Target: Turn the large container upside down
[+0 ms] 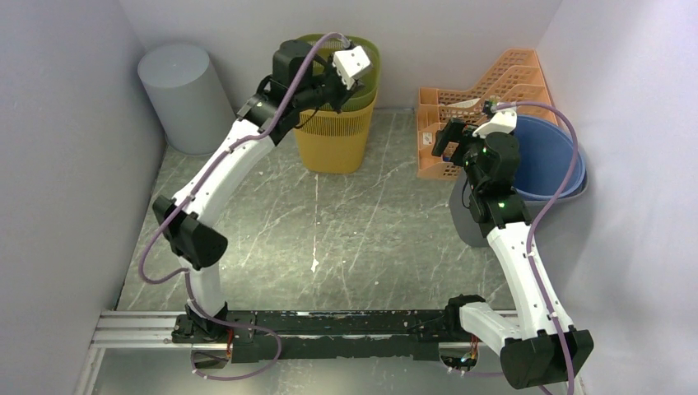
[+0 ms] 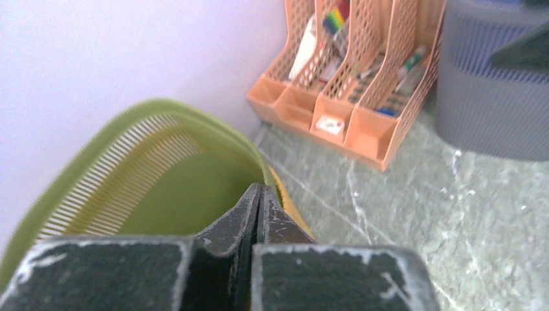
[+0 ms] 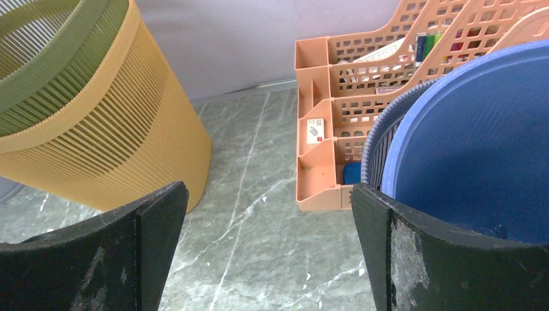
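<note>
A green slatted basket point(image 1: 362, 62) sits nested in a yellow basket point(image 1: 333, 140) at the back centre. My left gripper point(image 1: 344, 89) is at the green basket's right rim. In the left wrist view its jaws point(image 2: 260, 188) are pressed together, and the green rim point(image 2: 162, 110) runs in under the tips. A blue bin point(image 1: 547, 156) sits nested in a grey ribbed bin point(image 1: 465, 222) at the right. My right gripper point(image 1: 449, 140) is open and empty beside them. In the right wrist view point(image 3: 268, 194) its right finger is close to the blue bin's rim point(image 3: 479, 149).
An orange file organiser point(image 1: 461, 103) with pens and papers stands at the back right, between the baskets and the bins; it also shows in the right wrist view point(image 3: 324, 129). A grey cylinder point(image 1: 185, 99) stands in the back left corner. Walls close in on three sides.
</note>
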You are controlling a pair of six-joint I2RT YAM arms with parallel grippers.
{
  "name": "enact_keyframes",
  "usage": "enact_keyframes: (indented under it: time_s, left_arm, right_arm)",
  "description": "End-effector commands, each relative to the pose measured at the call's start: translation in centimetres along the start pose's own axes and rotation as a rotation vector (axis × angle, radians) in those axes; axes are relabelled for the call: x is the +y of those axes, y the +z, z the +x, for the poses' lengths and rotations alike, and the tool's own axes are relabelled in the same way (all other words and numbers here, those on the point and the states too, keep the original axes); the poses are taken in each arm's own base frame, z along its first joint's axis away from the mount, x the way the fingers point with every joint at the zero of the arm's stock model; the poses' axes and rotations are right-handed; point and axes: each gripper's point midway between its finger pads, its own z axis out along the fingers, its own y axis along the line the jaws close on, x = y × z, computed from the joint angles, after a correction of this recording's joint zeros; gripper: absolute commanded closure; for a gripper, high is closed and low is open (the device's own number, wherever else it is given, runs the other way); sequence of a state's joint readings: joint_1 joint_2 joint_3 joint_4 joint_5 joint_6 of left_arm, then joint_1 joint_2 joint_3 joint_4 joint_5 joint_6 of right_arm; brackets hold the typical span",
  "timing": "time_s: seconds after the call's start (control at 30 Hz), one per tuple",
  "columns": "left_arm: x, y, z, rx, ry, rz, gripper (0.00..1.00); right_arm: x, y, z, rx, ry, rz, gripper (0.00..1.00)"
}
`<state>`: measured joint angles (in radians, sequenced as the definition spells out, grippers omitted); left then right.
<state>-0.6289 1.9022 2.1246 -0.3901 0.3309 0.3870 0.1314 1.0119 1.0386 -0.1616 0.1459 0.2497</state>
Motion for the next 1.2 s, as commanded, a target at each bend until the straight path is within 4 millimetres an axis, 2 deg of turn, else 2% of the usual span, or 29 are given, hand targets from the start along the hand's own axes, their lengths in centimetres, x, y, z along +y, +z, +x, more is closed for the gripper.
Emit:
enact_keyframes:
  time_s: [0.0, 0.1, 0.23, 0.33, 0.4, 0.53, 0.6, 0.73, 0.93, 0.97, 1.03, 1.07, 1.13, 1.17]
  left_arm:
    - [-0.8, -2.7, -6.2, -0.151, 0.007, 0.022, 0.93]
    - [-1.3, -2.7, -5.7, -0.137, 0.009, 0.032, 0.93]
    - [-2.1, -1.9, -3.5, -0.059, 0.053, 0.089, 0.91]
    - [-3.5, -1.6, -1.9, -0.002, 0.104, 0.177, 0.64]
    - [-3.9, -1.4, -1.1, 0.020, 0.117, 0.210, 0.54]
    - [-4.0, -0.8, 0.9, 0.057, 0.078, 0.257, 0.46]
    - [-3.3, -0.5, 2.1, 0.065, 0.049, 0.252, 0.43]
    - [-1.5, -0.1, 3.2, 0.044, 0.003, 0.211, 0.38]
    - [0.2, 1.0, 5.6, 0.086, -0.019, 0.172, 0.38]
    - [0.3, 1.2, 6.2, 0.099, -0.023, 0.170, 0.44]
    - [0.5, 1.5, 7.3, 0.123, -0.034, 0.165, 0.64]
    - [0.6, 1.6, 7.7, 0.131, -0.037, 0.160, 0.67]
    - [0.8, 1.7, 8.6, 0.152, -0.039, 0.152, 0.65]
    - [0.8, 1.8, 8.9, 0.160, -0.038, 0.151, 0.67]
  right_arm:
    - [-0.3, -0.2, 1.2, 0.029, 0.001, 0.014, 0.00]
    - [-0.4, -0.4, 1.2, 0.027, 0.005, 0.013, 0.00]
    - [-0.4, -0.6, 1.2, 0.032, 0.003, 0.013, 0.00]
    - [-0.6, -0.9, 1.0, 0.028, 0.001, 0.020, 0.00]
    - [-0.6, -1.0, 0.9, 0.025, -0.001, 0.023, 0.00]
    - [-0.8, -1.3, 0.8, 0.026, -0.012, 0.031, 0.00]
    - [-0.9, -1.3, 0.8, 0.027, -0.016, 0.033, 0.00]
    - [-0.9, -1.4, 1.0, 0.034, -0.024, 0.033, 0.00]
    - [-0.8, -1.1, 1.3, 0.041, -0.028, 0.024, 0.00]
    - [-0.7, -1.0, 1.4, 0.043, -0.027, 0.023, 0.00]
    - [-0.7, -0.9, 1.6, 0.047, -0.026, 0.023, 0.00]
    - [-0.7, -0.8, 1.7, 0.050, -0.028, 0.023, 0.00]
    - [-0.7, -0.7, 1.9, 0.055, -0.030, 0.020, 0.00]
    - [-0.7, -0.6, 1.9, 0.056, -0.032, 0.019, 0.00]
